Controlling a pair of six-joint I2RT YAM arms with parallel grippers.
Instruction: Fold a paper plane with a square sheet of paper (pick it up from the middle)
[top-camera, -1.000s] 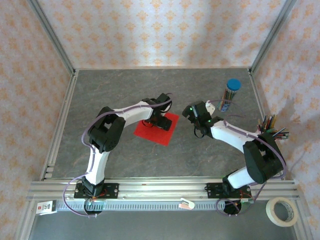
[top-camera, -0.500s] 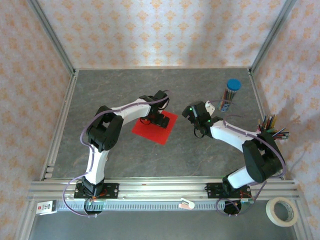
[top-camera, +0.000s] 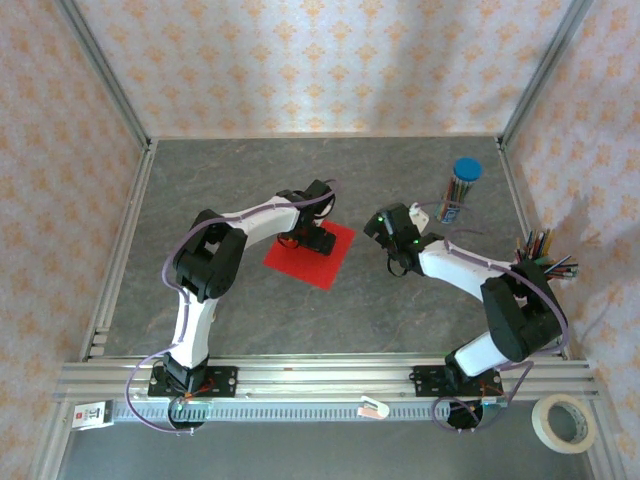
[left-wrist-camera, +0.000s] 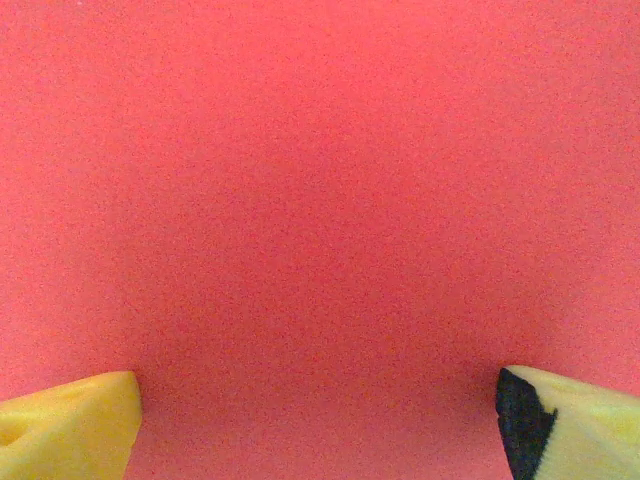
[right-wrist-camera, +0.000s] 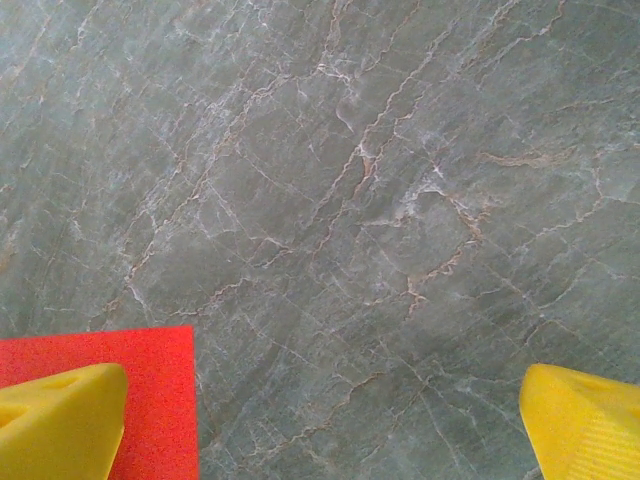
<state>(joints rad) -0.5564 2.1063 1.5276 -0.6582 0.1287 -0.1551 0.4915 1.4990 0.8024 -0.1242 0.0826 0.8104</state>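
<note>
The square sheet of paper (top-camera: 300, 262) is bright red and lies flat on the grey marbled table, turned like a diamond. My left gripper (top-camera: 318, 238) is down over its far half. In the left wrist view the sheet (left-wrist-camera: 320, 200) fills the frame, and the left gripper (left-wrist-camera: 318, 425) is open, its yellow fingertips (left-wrist-camera: 65, 425) wide apart just above the paper. My right gripper (top-camera: 385, 238) hovers to the right of the sheet. In the right wrist view this gripper (right-wrist-camera: 325, 425) is open over bare table, with a corner of the sheet (right-wrist-camera: 160, 390) beside its left fingertip (right-wrist-camera: 60, 420).
A blue-capped tube of coloured pencils (top-camera: 460, 190) stands at the back right. A bunch of pencils (top-camera: 545, 250) sits by the right wall. A tape roll (top-camera: 565, 422) lies outside the front rail (top-camera: 320, 375). Aluminium posts and patterned walls enclose the table.
My left gripper has shifted slightly to the left and away over the sheet, and the sheet has slid a little left with it. The right arm has barely moved.
</note>
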